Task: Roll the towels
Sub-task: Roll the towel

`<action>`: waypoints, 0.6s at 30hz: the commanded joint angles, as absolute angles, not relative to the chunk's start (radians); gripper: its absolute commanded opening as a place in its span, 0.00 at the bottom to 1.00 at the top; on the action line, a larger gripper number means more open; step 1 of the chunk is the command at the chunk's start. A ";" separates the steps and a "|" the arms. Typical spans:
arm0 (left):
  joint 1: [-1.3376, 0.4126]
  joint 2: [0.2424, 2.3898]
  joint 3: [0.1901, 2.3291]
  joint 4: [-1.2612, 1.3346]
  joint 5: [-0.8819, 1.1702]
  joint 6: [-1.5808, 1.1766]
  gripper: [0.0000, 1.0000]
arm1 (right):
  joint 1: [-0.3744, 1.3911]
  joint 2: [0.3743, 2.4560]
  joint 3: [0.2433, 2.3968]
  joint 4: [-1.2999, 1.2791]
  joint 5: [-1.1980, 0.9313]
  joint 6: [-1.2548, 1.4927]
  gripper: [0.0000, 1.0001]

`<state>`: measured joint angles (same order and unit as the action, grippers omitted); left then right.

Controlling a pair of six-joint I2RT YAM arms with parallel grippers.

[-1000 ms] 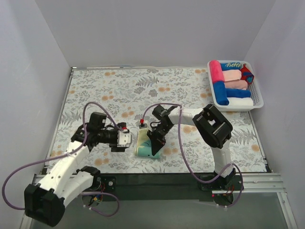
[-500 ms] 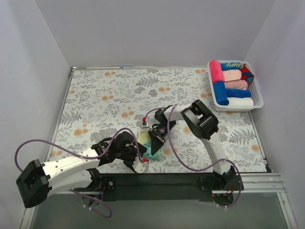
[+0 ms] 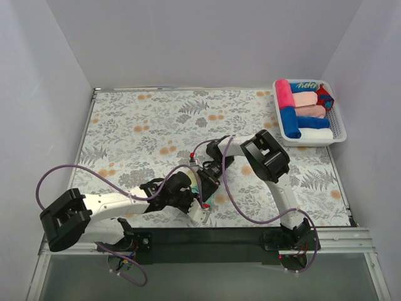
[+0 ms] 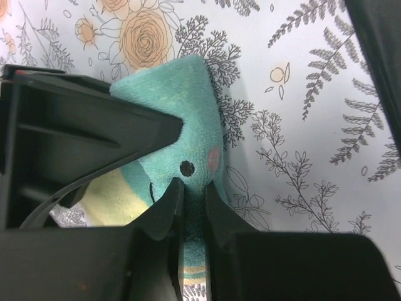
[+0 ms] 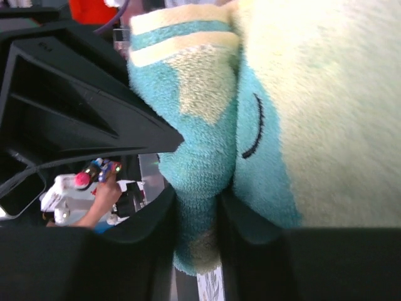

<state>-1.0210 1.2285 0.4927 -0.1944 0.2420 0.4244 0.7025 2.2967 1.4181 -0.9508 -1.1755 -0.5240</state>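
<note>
The pale yellow towel with a teal-green patch [image 3: 195, 178] lies bunched near the table's front middle. My left gripper [image 3: 199, 202] reaches in from the near left. In the left wrist view its fingers [image 4: 164, 210] are shut on a teal fold of the towel [image 4: 188, 119]. My right gripper [image 3: 205, 182] comes from the far right. Its fingers [image 5: 244, 216] pinch another teal fold of the same towel [image 5: 313, 113]. Both grippers cover most of the cloth from above. Rolled towels, two of them royal blue [image 3: 290, 122], lie in the basket.
A white basket [image 3: 339, 129] with several rolled towels stands at the back right corner. The floral tablecloth [image 3: 156, 119] covers the table between grey walls. Purple cables loop off both arms, one near the left front edge [image 3: 56, 172].
My left arm has swung from the left side to the towel's near edge and closed on it. The right gripper stays on the towel, and the cloth has bunched tighter.
</note>
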 commanded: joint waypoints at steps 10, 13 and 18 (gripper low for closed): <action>-0.991 1.369 0.692 -0.758 0.610 0.359 0.00 | 0.494 1.968 1.552 -0.963 -0.732 -0.568 0.87; -0.937 1.463 0.784 -0.854 0.693 0.377 0.00 | 0.473 1.834 1.500 -0.925 -0.707 -0.558 0.88; -0.769 1.727 0.949 -0.965 0.810 0.400 0.00 | 0.474 1.640 1.361 -0.864 -0.620 -0.557 0.88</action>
